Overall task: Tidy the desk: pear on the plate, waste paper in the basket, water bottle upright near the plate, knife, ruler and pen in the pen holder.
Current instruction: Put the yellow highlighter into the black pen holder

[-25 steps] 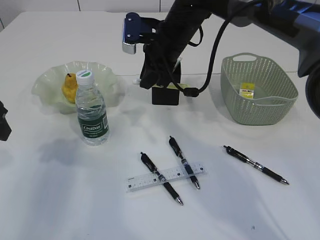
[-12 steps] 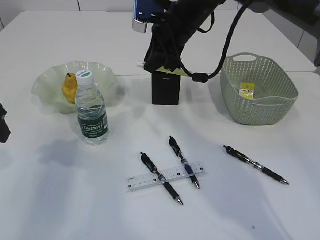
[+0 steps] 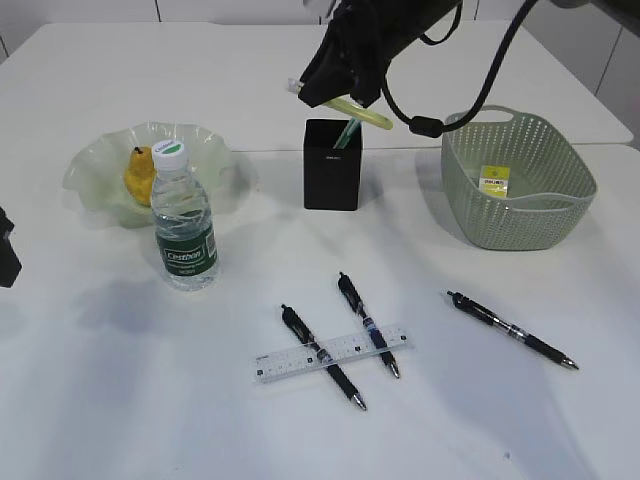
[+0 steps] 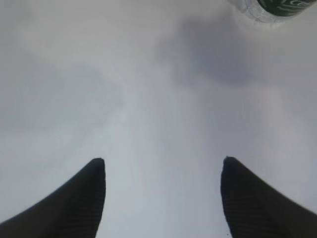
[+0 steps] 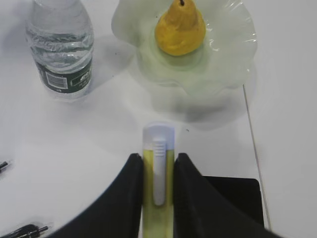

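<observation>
White counter [image 3: 120,380] fills every view, and the black square pen holder [image 3: 332,178] at its far middle serves as landmark. Directly above the holder, the right claw [image 5: 158,161] pinches a yellow-green utility knife with a white slider [image 5: 158,168] between narrow jaws; the knife's lower end is off to the right of the holder's mouth. A second ago the arm crowded low over the holder and hid it; now it has lifted, the holder shows whole, and the knife hangs tilted above it. So I judge the knife step near its end, with release still to come.

Right of the holder sits the green plastic mesh basket [image 3: 518,215], something small and yellow inside. Left of it, the yellow pear [image 3: 138,172] rests on the pale green wavy glass plate [image 3: 95,165], with the clear water bottle [image 3: 184,225] upright just in front. Nearer than the holder lie three black pens [image 3: 322,356] and a clear ruler [image 3: 290,364], unmoved. Far left, the left claw [image 4: 161,198] hangs wide and empty.
</observation>
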Robot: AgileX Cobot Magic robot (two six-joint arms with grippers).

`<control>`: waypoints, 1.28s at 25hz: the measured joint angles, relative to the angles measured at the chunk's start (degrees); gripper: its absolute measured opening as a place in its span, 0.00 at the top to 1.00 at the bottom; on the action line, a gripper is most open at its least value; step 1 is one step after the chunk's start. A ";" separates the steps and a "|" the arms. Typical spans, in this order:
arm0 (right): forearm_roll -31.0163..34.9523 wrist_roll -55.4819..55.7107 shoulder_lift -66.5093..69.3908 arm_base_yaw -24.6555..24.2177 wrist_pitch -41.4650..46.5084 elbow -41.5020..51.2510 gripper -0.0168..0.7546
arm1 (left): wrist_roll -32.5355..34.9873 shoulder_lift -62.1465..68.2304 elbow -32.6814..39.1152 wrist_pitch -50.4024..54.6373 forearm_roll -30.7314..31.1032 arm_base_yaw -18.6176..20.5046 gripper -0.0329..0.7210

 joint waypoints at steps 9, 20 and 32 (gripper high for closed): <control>12.29 -4.34 1.48 -3.18 -1.58 0.00 0.81 | 0.00 0.00 0.00 0.23 -1.38 0.00 0.28; 23.56 -10.17 6.17 -3.53 -6.80 -0.13 0.81 | 0.00 0.00 0.00 0.78 -1.52 0.00 0.28; 35.87 -15.84 10.42 -3.90 -16.44 -0.13 0.81 | 0.00 0.00 0.00 1.37 -1.52 0.00 0.28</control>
